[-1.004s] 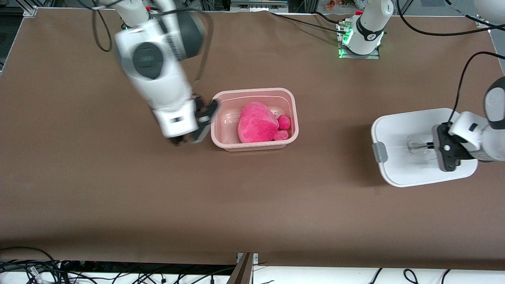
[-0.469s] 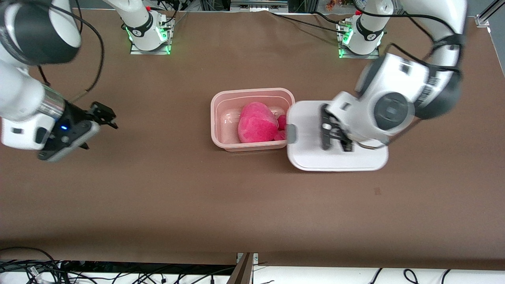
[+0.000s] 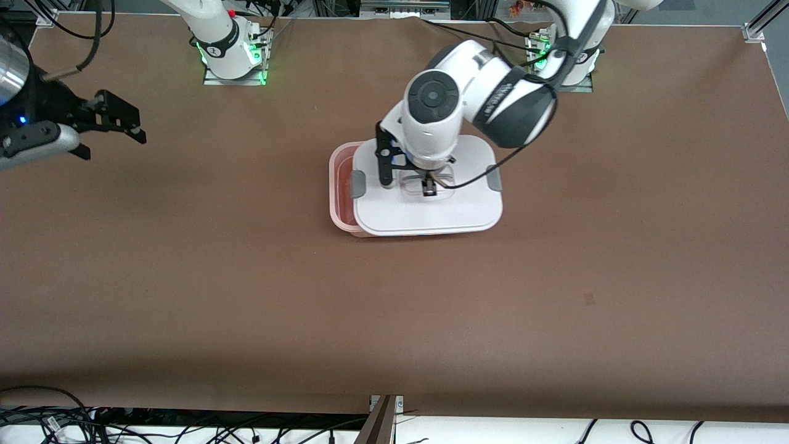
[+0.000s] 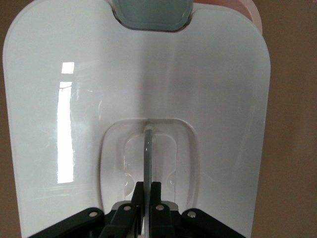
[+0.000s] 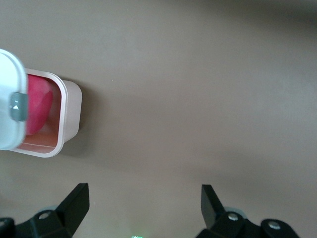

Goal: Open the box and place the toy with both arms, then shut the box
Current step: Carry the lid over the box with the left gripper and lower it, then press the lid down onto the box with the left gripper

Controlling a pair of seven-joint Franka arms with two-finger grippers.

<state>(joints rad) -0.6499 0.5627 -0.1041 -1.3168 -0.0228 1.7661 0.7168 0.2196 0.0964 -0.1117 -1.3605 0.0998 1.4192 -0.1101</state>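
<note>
Note that the box [image 3: 340, 179] sits mid-surface with its white lid [image 3: 431, 213] held over it, shifted toward the left arm's end, so you see one strip of the pink base uncovered. Through that gap, the toy [image 5: 37, 106] shows inside the base. Your left tool [image 3: 429, 183] is clamped on the lid's clear centre handle [image 4: 147, 148]. Your right tool [image 3: 111, 123] hangs with its jaws spread, holding nothing, over bare surface [image 3: 246, 277] at the right arm's end, well apart from the box.
</note>
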